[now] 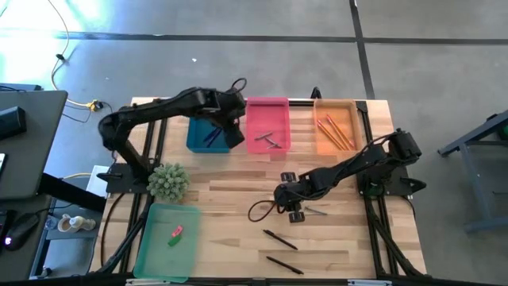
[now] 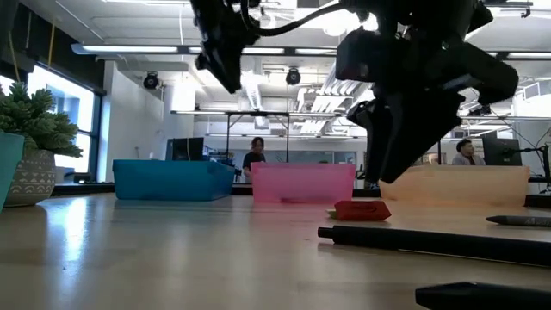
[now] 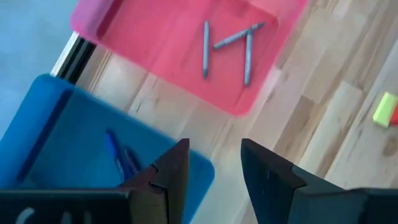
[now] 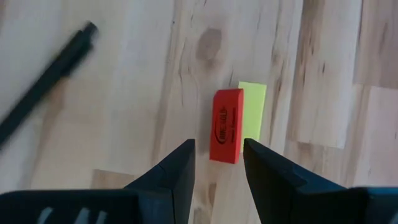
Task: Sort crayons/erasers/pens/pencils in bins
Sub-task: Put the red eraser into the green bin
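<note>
My right gripper [image 4: 217, 155] hangs open just above a small red-orange eraser [image 4: 226, 134] with a yellow block [image 4: 252, 118] against it, flat on the table; its fingers touch nothing. My left gripper [image 3: 214, 155] is open and empty, high over the blue bin's [image 1: 208, 133] corner beside the pink bin [image 1: 267, 127]. Blue pens [image 3: 121, 155] lie in the blue bin, three grey crayons [image 3: 227, 46] in the pink one, and orange pencils [image 1: 337, 131] in the orange bin [image 1: 337, 119]. The green bin [image 1: 168, 238] holds a pink and a green eraser [image 1: 175, 234].
Two black pens [image 1: 279, 238] [image 1: 284, 264] lie on the table near its front edge, and one [image 4: 43, 87] is close to the right gripper. A potted plant [image 1: 168, 181] stands between the blue and green bins. A black cable loops beside the right gripper.
</note>
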Motion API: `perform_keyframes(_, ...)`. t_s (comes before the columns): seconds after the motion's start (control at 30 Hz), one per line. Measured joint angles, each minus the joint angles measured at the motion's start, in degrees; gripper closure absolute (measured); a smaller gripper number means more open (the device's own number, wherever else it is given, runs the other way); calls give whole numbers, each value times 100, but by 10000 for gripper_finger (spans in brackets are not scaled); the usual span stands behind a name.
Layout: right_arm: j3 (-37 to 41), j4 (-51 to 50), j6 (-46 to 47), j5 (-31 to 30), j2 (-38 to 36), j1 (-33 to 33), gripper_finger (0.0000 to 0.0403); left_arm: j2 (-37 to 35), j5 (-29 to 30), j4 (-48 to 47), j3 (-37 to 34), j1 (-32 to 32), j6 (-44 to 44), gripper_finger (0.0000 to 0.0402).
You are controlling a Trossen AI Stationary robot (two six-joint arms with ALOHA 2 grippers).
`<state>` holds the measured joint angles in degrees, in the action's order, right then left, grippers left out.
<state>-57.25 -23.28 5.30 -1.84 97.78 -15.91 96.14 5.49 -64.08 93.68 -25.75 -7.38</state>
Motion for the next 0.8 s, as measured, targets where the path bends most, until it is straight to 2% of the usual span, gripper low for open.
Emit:
perform_keyframes(0.13, 0, 27, -37, -258, 128, -41, 274, -454, 333, 100, -493, 317, -330, 270)
perform_keyframes(0.37, 0, 145, 16, -265, 271, -36, 274, -1039, 777, 126, -1411, 957, -1132, 271)
perform_keyframes(0.6, 0, 157, 18, -250, 489, -36, 274, -1426, 841, 80, -2054, 1545, -1996, 271)
perform_keyframes(0.8, -17, 167, 21, -301, 614, -36, 274, -1609, 843, 89, -2191, 2153, -2545, 271)
